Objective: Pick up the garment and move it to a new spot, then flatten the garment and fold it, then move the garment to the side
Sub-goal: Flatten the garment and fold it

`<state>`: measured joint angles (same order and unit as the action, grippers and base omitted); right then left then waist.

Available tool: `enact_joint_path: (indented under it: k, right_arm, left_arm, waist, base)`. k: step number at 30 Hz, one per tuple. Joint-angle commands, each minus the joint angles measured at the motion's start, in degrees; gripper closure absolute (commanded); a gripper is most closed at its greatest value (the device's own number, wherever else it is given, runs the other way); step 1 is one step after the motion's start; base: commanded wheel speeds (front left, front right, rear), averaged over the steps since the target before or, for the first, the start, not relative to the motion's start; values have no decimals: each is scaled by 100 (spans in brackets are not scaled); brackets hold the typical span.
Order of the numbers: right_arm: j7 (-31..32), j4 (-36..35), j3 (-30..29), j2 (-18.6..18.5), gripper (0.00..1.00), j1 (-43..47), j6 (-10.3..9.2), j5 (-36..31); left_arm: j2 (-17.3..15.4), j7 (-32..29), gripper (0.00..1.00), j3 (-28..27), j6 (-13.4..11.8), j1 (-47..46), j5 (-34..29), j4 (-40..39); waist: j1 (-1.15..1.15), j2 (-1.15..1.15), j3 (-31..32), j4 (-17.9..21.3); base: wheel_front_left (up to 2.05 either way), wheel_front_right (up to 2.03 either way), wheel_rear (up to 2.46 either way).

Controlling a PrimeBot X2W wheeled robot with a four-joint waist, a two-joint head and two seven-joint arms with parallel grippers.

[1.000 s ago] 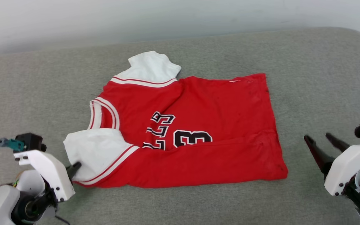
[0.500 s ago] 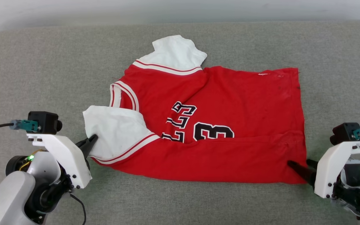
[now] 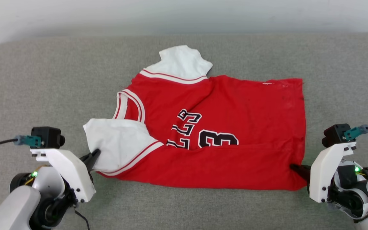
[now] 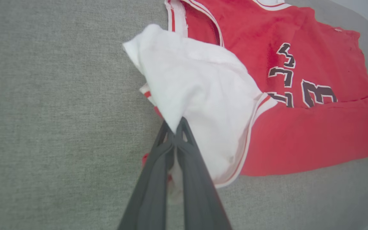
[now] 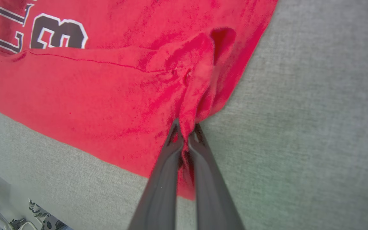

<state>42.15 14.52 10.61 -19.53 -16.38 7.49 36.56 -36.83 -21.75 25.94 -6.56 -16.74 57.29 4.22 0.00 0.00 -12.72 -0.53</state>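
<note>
The left pincer grips the garment by its sleeve edge, the right pincer by its hem corner; grey worktop surrounds it.

Bright red with white sleeves, striped trim and black numerals, the garment lies sideways and mostly flat on the grey fabric surface. Its collar points left, its near long edge is folded over the front, and its near right hem corner is puckered.

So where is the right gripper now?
In the head view the right gripper is at the lower right, shut on the near right corner of the garment, low over the grey surface.
</note>
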Motion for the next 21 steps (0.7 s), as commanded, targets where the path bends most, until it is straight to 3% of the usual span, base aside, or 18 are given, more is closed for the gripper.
enact_joint_path:
  k: [1,13,21]
  right_arm:
    - [-60,-37,59,-49,100,-18,0,27]
    - [-269,-271,568,-226,100,452,0,214]
    - [-155,-353,336,-269,100,970,-1,188]
  left_arm:
    - [29,38,100,2,-27,103,29,29]
    - [-88,373,100,-222,-475,1172,199,-273]
    - [-148,246,100,-222,-727,1890,433,-653]
  waist:
    - [0,0,182,41]
    - [0,0,1308,29]
    - [0,0,1410,-32]
  base:
    - [0,0,0]
    - [0,0,0]
    - [0,0,0]
